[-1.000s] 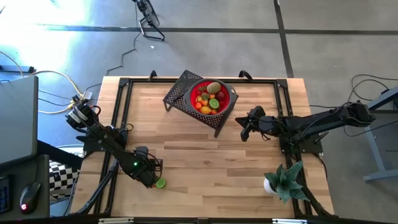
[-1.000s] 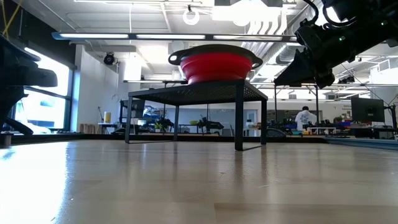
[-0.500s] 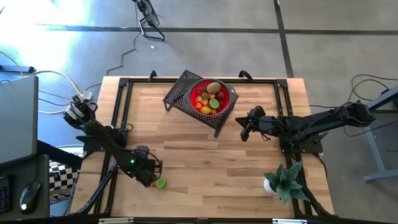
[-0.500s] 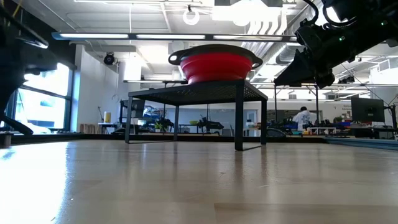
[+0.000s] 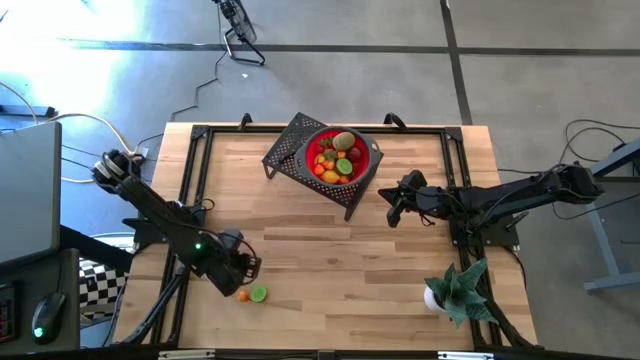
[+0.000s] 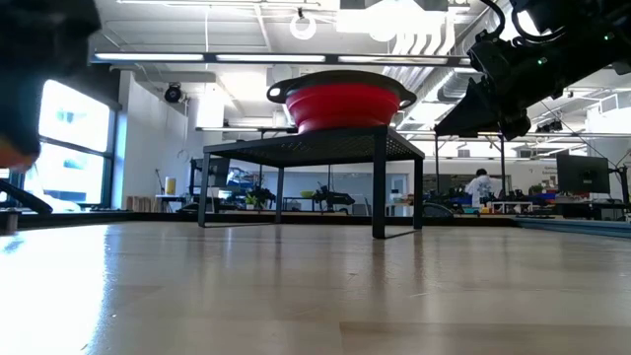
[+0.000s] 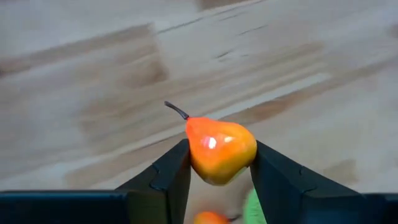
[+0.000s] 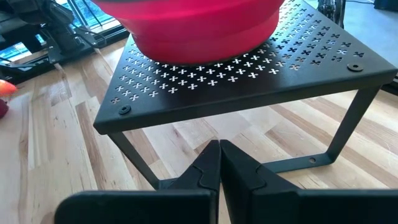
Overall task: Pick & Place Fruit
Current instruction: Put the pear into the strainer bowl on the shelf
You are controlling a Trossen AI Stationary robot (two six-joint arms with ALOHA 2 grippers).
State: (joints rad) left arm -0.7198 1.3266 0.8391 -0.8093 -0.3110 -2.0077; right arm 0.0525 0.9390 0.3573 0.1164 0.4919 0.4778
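Wood-plank tabletop (image 5: 330,250) in an open workshop, black frame round its edges. Red bowl (image 5: 342,155) of toy fruit sits on a perforated black stand (image 5: 290,148) at the far middle, so anything going in has to be lifted over the rim.

Left gripper (image 7: 219,163) is at the near-left of the tabletop. Its fingers (image 7: 168,174) are partly closed on an orange toy pear (image 7: 219,149), pinching it across its sides. Pear sits right between the fingertips, stem (image 7: 177,111) pointing away from the wrist, only the top of the body sticking out past the tips. Judgement: grip is near the tips and the pear is smooth and rounded, so it could squirt out on a fast swing.

In the high view, two more pieces lie loose on the tabletop just beside the left gripper: a small orange fruit (image 5: 242,295) and a green fruit (image 5: 259,293), touching or nearly so. Both show blurred under the pear in the left wrist view.

Right gripper (image 8: 219,163) is parked with fingers fully shut, holding nothing, just right of the stand and pointed at its leg. Looks like it's waiting clear of the left arm's path to the bowl.

Spiky green plant (image 5: 462,288) in a white pot sits near-right, well apart from all of this.
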